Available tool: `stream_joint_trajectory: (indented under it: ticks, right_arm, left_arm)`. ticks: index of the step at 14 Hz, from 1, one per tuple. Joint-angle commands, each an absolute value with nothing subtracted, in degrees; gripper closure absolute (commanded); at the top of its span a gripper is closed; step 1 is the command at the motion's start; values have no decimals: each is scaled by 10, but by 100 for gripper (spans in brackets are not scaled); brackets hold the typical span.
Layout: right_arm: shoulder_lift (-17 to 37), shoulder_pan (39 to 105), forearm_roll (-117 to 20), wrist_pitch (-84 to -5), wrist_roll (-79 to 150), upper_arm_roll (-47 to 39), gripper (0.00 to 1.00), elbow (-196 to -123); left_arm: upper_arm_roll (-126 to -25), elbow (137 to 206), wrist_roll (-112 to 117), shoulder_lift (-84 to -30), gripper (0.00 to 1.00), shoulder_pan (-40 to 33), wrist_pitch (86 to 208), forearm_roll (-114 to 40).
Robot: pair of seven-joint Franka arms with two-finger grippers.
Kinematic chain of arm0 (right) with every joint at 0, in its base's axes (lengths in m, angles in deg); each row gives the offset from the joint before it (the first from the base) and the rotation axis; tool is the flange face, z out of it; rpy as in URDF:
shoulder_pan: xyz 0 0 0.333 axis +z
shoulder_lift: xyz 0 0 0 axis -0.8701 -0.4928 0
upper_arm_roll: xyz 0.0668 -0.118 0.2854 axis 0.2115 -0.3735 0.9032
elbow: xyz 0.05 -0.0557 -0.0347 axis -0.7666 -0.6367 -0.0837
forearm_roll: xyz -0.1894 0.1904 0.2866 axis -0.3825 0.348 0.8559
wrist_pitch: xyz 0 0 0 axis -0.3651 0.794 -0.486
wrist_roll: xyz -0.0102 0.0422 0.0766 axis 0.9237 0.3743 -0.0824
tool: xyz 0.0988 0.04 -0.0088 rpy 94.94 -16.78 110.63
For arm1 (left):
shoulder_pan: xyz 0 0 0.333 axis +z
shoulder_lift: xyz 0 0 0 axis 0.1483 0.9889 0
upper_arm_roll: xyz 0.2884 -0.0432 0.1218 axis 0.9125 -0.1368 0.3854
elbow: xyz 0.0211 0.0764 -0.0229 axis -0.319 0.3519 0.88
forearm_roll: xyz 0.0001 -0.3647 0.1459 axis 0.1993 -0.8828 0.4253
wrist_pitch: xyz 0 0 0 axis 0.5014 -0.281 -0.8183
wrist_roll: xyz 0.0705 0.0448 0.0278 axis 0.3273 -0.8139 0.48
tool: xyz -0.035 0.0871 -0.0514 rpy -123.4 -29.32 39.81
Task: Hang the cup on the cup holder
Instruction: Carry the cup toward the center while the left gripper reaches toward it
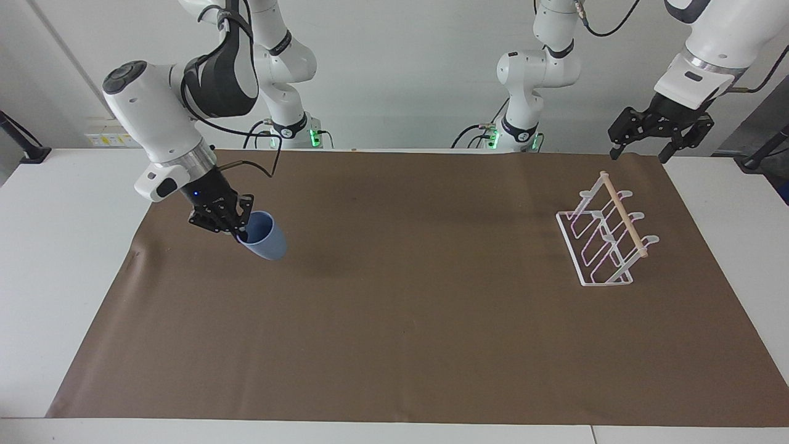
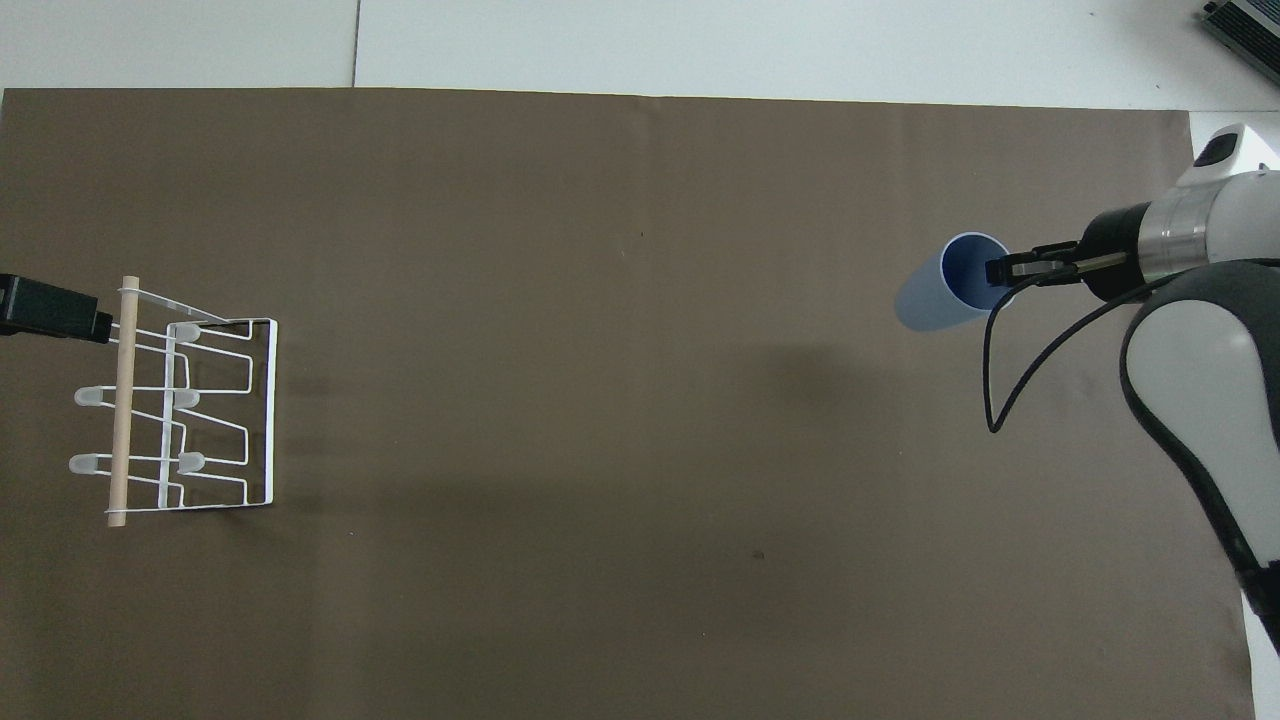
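The light-blue cup [image 1: 266, 240] hangs tilted in the air over the brown mat at the right arm's end of the table. Its open mouth faces the overhead camera [image 2: 935, 300]. My right gripper [image 1: 241, 229] is shut on the cup's rim, one finger inside and one outside; it also shows in the overhead view [image 2: 1000, 270]. The white wire cup holder [image 1: 607, 231] with its wooden rod stands on the mat at the left arm's end, also seen from overhead [image 2: 180, 400]. My left gripper [image 1: 638, 154] waits open and empty in the air beside the holder's rod end [image 2: 50, 310].
A brown mat [image 1: 400, 296] covers most of the white table [image 1: 55, 246]. Nothing else stands on it between the cup and the cup holder. The right arm's cable [image 2: 1000, 390] hangs in a loop below its wrist.
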State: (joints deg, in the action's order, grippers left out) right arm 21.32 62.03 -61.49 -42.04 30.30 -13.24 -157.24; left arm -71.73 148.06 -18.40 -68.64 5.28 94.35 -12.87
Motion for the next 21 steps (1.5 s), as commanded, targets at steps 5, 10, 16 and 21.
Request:
stream_joint_trajectory:
  ticks: [5, 10, 16, 21]
  right_arm:
    - [213, 626, -398, -309, 334, -129, 100, -1535]
    - [235, 623, -232, -269, 335, -124, 100, -1567]
    - [259, 626, -28, -227, 333, -124, 100, -1652]
    - [259, 663, 111, -237, 325, -122, 100, -1706]
  left_arm:
    - [-719, 1497, -193, -701, 0, 57, 942, -118]
    - [-722, 1496, -205, -701, 0, 60, 961, -123]
    - [-722, 1498, -418, -701, 0, 69, 972, -213]
    - [-723, 1572, -577, -730, 0, 61, 1055, -267]
